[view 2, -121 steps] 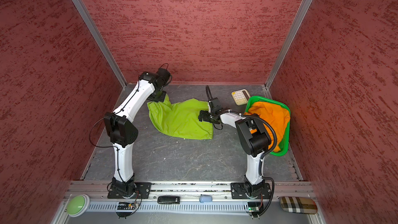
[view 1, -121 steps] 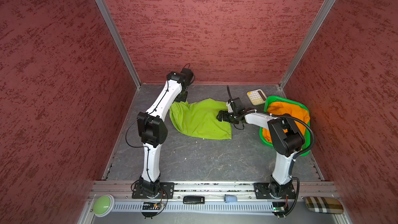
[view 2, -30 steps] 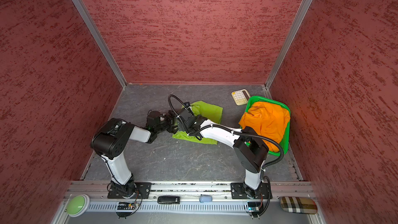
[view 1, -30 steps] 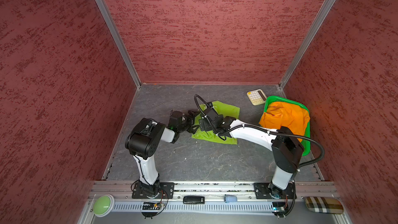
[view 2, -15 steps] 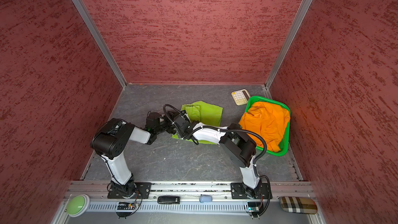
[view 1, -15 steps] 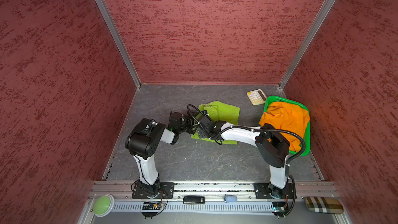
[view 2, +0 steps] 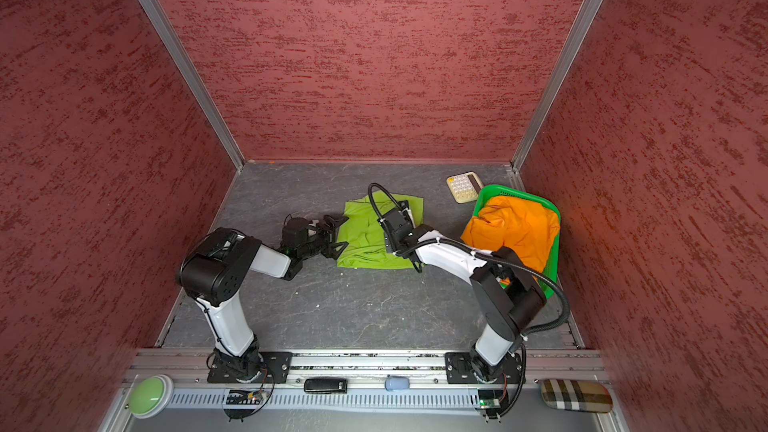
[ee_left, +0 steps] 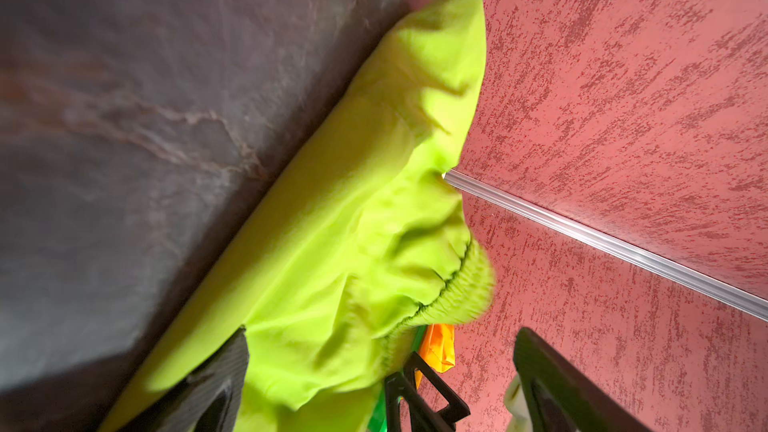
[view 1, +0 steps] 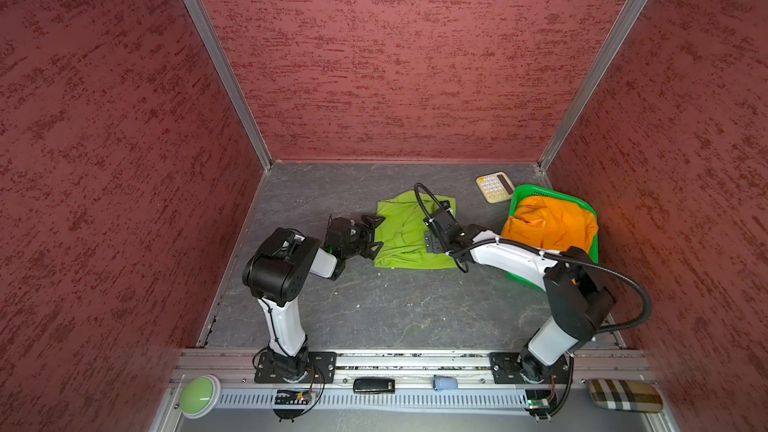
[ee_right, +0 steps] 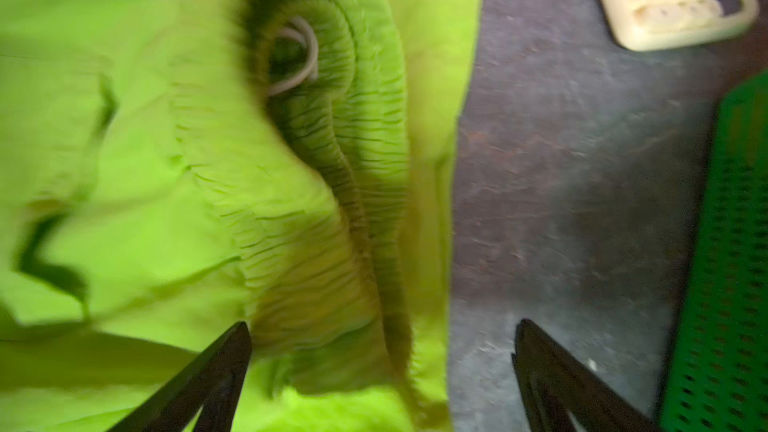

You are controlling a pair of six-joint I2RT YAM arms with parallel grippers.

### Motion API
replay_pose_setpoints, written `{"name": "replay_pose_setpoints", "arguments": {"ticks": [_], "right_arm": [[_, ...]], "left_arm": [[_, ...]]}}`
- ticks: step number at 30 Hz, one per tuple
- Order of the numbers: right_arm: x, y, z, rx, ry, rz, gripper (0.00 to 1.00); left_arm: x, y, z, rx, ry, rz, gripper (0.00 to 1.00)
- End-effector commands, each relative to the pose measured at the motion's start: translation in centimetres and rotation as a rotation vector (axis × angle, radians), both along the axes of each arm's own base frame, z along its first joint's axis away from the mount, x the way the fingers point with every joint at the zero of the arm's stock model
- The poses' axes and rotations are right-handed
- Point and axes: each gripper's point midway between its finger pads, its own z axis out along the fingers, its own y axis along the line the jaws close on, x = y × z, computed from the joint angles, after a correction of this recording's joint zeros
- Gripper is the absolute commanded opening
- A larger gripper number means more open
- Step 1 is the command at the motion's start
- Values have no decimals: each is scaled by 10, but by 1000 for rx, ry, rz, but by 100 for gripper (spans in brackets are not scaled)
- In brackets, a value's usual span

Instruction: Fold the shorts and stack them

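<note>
Shorts in lime green (view 1: 409, 234) lie in a rough, wrinkled rectangle at mid-surface (view 1: 374, 309). Their elastic waistband is bunched on the side nearer the basket (view 1: 536, 191), where the orange shorts (view 1: 552, 226) sit heaped. My left pincer (view 1: 379, 231) is spread at the cloth's left edge. My right pincer (ee_right: 382, 326) is spread low over the waistband. Neither pinches anything. I judge this fabric light, limp and a little slick. It will sag and slide unless I take the thick gathered waistband or a doubled edge, one hold on each side.
</note>
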Motion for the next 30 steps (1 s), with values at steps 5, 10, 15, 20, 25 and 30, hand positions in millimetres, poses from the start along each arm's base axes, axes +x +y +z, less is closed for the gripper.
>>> {"name": "replay_pose_setpoints", "arguments": {"ticks": [5, 10, 15, 20, 25, 30], "right_arm": [[0, -12, 47, 42, -90, -40, 99], [24, 22, 49, 131, -81, 13, 99], [35, 32, 36, 271, -30, 19, 99], [34, 20, 29, 306, -8, 4, 99], [30, 8, 24, 329, 3, -15, 99], [25, -3, 24, 335, 1, -31, 99]], "left_arm": [[-2, -6, -6, 96, 20, -46, 100], [13, -24, 53, 145, -138, -127, 99], [15, -21, 86, 398, -204, -298, 99], [12, 1, 68, 679, -133, -516, 99], [14, -1, 33, 651, -39, -655, 99], [9, -7, 9, 629, 17, -720, 99]]}}
